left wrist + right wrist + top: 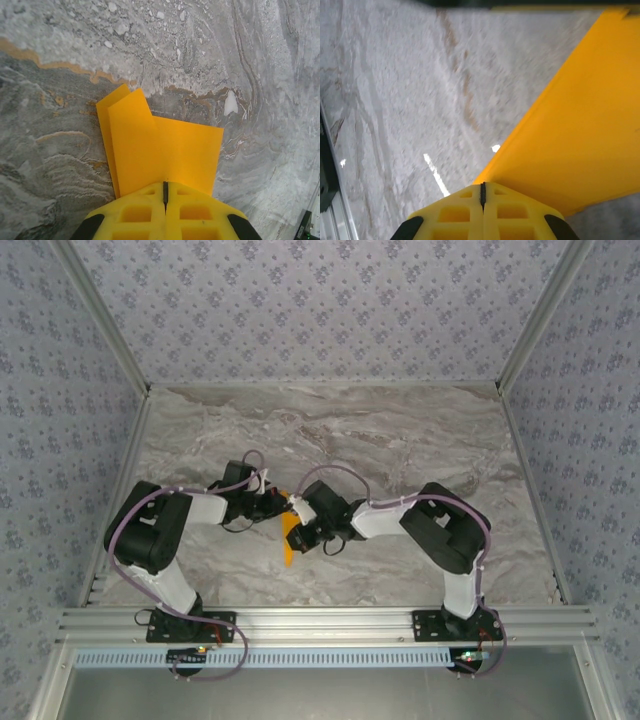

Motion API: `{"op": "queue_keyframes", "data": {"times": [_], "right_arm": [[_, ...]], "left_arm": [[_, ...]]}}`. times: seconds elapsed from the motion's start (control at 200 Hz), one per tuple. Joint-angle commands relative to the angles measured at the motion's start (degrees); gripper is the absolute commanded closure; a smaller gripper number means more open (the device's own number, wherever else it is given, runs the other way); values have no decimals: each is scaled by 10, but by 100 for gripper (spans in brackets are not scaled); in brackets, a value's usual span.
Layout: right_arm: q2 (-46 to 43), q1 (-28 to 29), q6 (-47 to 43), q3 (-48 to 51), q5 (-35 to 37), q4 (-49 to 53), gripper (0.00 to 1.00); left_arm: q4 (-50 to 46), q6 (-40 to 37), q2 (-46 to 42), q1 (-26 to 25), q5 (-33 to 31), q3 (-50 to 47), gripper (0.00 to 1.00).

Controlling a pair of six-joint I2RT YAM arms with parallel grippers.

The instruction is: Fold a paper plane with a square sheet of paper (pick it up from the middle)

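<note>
While left gripper (pixel 165 192) and right gripper (pixel 482 192) both pinch the creased bright-orange paper sheet (pixel 167 142), we reckon it's mid-fold. Next: align edges, crease.

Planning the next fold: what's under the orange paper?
Marble table shows around the orange paper, pinched by the left hand and right hand. The patch directly beneath is covered.

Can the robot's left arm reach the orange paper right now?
Yes, it looks so: the left gripper is shut on the orange paper, with nothing in between. The right gripper seems to pinch the same sheet too.
</note>
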State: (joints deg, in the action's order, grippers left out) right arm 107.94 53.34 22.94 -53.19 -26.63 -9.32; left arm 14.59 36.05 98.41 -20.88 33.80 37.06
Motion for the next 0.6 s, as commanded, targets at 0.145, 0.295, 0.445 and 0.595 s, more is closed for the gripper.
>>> {"op": "queue_keyframes", "data": {"times": [0.145, 0.295, 0.445, 0.595], "right_arm": [[-55, 12, 27, 11, 55, 28, 97], [-25, 15, 47, -24, 71, 12, 97], [17, 16, 72, -35, 61, -6, 97], [19, 27, 70, -17, 40, 3, 97]], "left_arm": [[-19, 5, 31, 1, -110, -8, 100], [-14, 18, 32, 1, -117, -9, 100], [-15, 22, 32, 1, -119, -9, 100], [-18, 24, 32, 3, -126, -9, 100]]}}
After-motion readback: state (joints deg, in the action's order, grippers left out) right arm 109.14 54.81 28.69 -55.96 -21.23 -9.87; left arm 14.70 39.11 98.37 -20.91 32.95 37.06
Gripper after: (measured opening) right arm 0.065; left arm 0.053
